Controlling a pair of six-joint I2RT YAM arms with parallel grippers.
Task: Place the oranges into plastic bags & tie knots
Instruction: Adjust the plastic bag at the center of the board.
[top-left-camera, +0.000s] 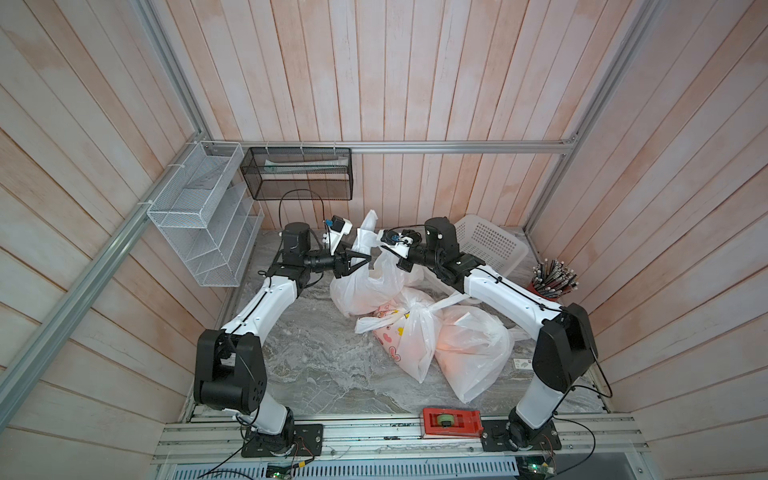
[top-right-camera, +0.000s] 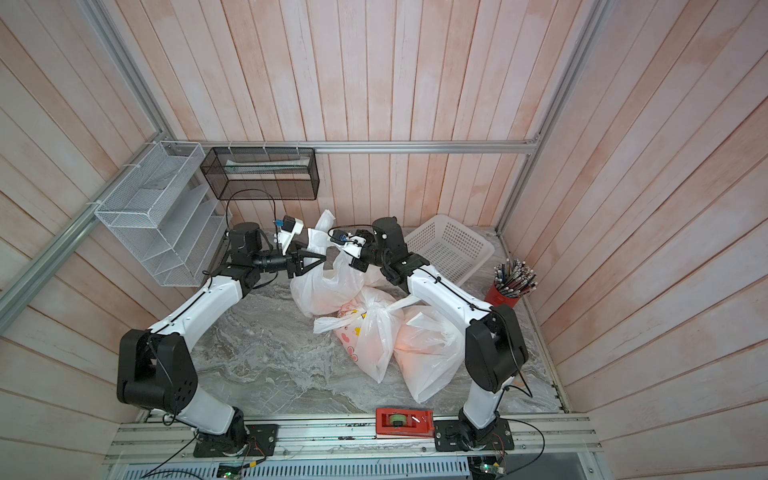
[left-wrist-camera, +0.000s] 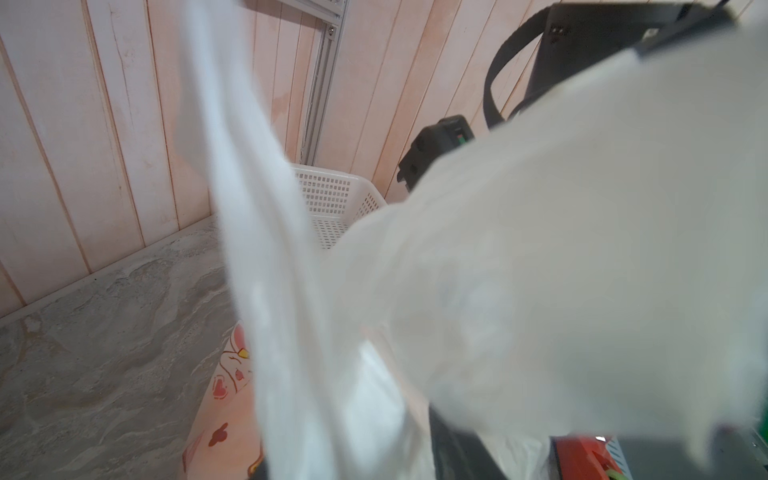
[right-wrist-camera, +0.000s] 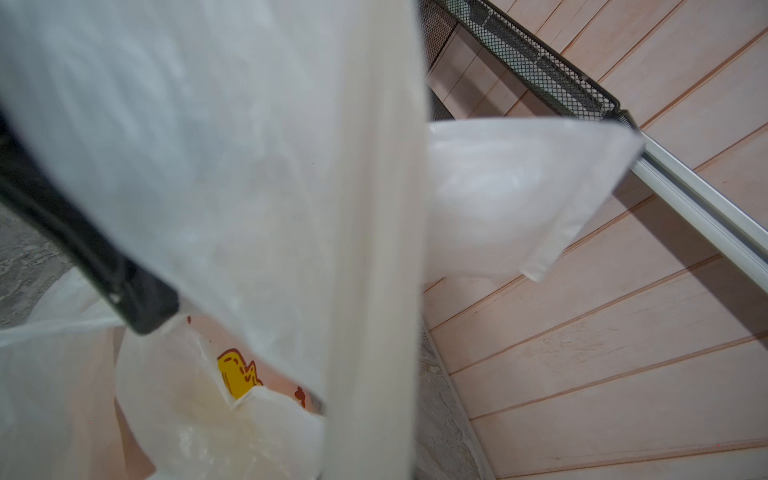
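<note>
Three plastic bags (top-left-camera: 469, 353) stretch from the far part to near the front edge of a marble bench (top-left-camera: 316, 365), and an orange glow through the film marks the oranges (top-left-camera: 446, 347) already inside. Two bags lie toward the near edge of the bench; the printed bag (top-left-camera: 390, 336) is closed by a knot (top-left-camera: 411, 311) with its strap ends splayed.

The rear bag (top-left-camera: 361, 286), at 12 o'clock, stands with its handles raised between both arms and looks to be the one not yet tied. The right claw (top-left-camera: 392, 253) is closed, apparently pinching one handle, and the bag's body hangs from it toward 7 o'clock. The left claw (top-left-camera: 359, 261) sits against the bag's other shoulder, with the body at its 4 o'clock. Whether it is parted or closed cannot be told: it shows side-on from above and is smothered in plastic in its own wrist view.

The free handle (top-left-camera: 369, 226) rises between the claws, its long axis running 1 to 7 o'clock. It is nearer the left claw, which seems the arm better placed to take it.

Both top views give the layout and show the left claw's tips. The left wrist view shows the printed hearts beneath the film and the white basket (left-wrist-camera: 332, 195) behind. Only the right wrist view shows one black finger (right-wrist-camera: 104, 270) under the plastic.
</note>
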